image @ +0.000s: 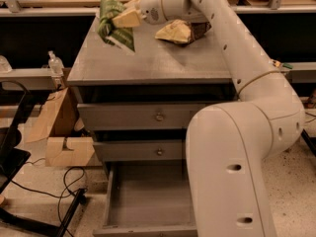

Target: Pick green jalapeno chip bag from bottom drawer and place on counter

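The green jalapeno chip bag (pixel 114 21) hangs crumpled in my gripper (pixel 122 19), above the far left part of the counter (pixel 148 63). The gripper is shut on the bag, its pale fingers (pixel 129 18) pinching the bag's right side. The bag's lower corner hangs close over the counter top. The bottom drawer (pixel 148 201) stands pulled open below, its grey floor bare. My white arm (pixel 237 132) reaches from the lower right up over the cabinet.
A tan-and-brown bag (pixel 180 32) lies on the counter at the back right. Two shut drawers with round knobs (pixel 159 116) sit above the open one. A cardboard box (pixel 61 132) and cables lie on the floor at the left. Wooden benches run behind.
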Robot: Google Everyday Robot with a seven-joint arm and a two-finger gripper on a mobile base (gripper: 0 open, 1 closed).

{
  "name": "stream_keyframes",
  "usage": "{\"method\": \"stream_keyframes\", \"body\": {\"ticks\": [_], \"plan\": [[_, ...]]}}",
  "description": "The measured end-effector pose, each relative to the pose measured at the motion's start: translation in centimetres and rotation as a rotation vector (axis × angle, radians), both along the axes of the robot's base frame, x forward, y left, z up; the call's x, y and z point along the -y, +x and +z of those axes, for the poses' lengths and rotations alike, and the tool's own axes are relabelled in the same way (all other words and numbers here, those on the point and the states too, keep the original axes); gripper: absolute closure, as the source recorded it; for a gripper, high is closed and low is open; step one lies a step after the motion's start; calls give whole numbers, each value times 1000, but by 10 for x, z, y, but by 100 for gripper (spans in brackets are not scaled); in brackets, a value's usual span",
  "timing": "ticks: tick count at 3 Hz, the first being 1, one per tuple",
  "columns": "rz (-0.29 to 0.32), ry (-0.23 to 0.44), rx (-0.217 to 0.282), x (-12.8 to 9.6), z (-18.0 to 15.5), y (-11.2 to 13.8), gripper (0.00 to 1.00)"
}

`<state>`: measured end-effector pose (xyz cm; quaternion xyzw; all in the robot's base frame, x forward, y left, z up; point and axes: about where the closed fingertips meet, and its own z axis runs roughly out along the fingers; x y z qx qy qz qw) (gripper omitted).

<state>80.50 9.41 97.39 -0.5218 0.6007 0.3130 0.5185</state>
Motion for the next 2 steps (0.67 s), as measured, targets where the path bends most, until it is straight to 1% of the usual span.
{"method": "stream_keyframes", "body": {"ticks": [1,2], "plan": [[-31,36,77,10,41,7,85],[-27,35,73,6,38,7,61]]}}
